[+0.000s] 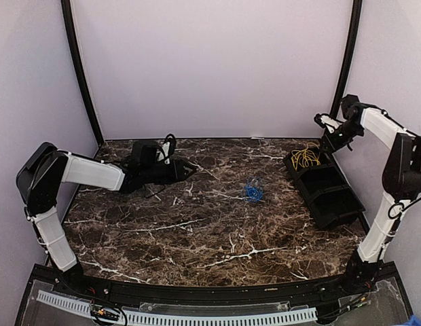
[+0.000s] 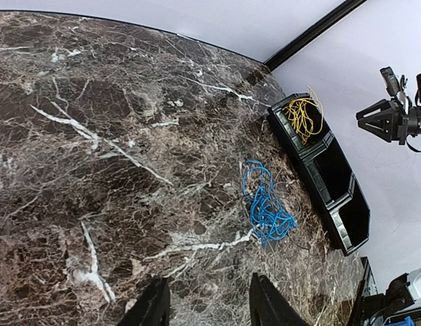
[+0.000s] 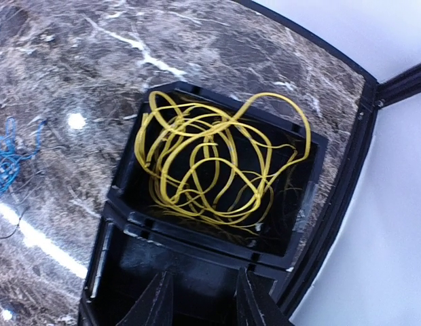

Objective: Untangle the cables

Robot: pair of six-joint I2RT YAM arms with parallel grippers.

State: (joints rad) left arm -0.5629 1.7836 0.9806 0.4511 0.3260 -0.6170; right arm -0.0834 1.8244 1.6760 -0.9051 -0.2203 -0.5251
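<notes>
Right gripper [image 3: 200,299]: jaws parted, nothing between them, hanging in the air. Straight below and just ahead of its fingertips is the black bin [image 3: 190,234], and the yellow cable [image 3: 217,163] lies loose in the compartment under the gripper, not touched by the fingers. A few yellow loops ride up on the rim on the side away from the gripper.

Left gripper [image 2: 207,305]: jaws also apart, holding nothing, low over the marble table [image 2: 95,170]. The blue cable [image 2: 267,207] lies flat on the table ahead of it and slightly to its right, well short of the bin and not touching it.

Progress, as I read it: the two colours are already apart, yellow in the bin, blue alone on the table, well separated. That looks like most of the job. What is left is the blue bundle, probably a pick by the left arm and a drop into another compartment. Both bundles are loopy heaps, not straightened.

Hard to make out: whether each bundle is one wire or several. Faint dark threads beside the blue heap could be wire or marble veining, cannot say. The right wrist view crops the bin's other compartments and shows only a sliver of blue at its left edge. Both wrist views show fingertips only.
</notes>
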